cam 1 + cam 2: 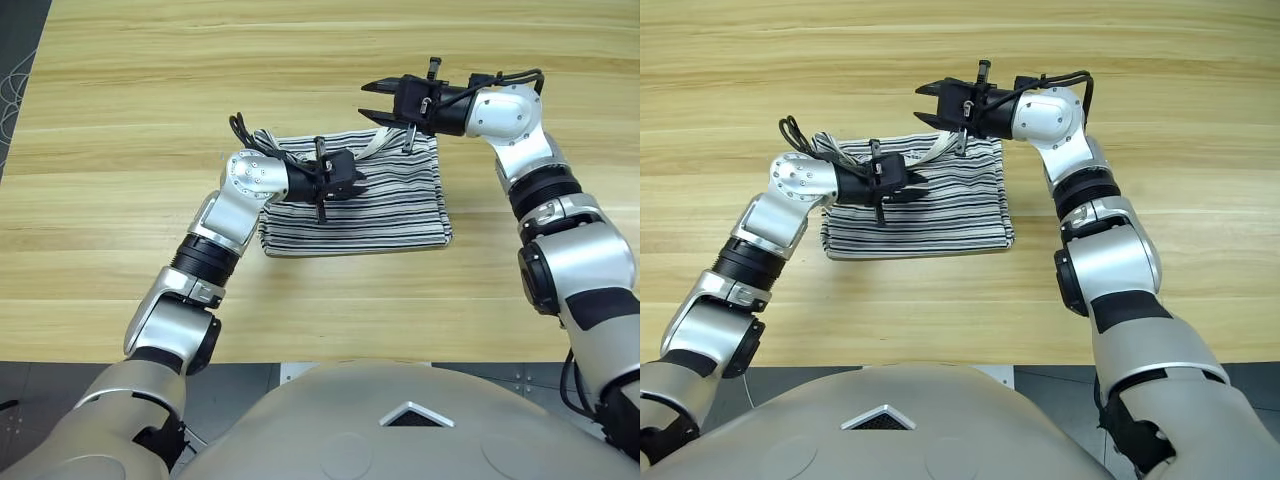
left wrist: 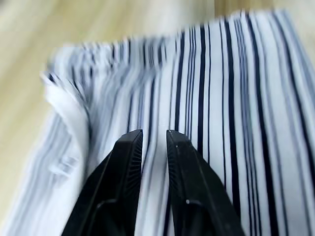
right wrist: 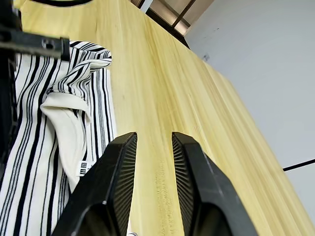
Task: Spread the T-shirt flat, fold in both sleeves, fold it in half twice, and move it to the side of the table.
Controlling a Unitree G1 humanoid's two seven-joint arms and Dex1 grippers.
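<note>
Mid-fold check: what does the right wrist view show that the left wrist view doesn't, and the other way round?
Extra in the right wrist view: the right gripper, open above bare table beside the T-shirt, whose white collar lining and label face up; a wall stands behind. Extra in the left wrist view: the left gripper's fingertips, a narrow gap apart, over the striped cloth. Both share the striped T-shirt and the wooden table.

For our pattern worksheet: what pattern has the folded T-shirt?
Folded fabric T-shirt: black-and-white stripes; left wrist view.
</note>
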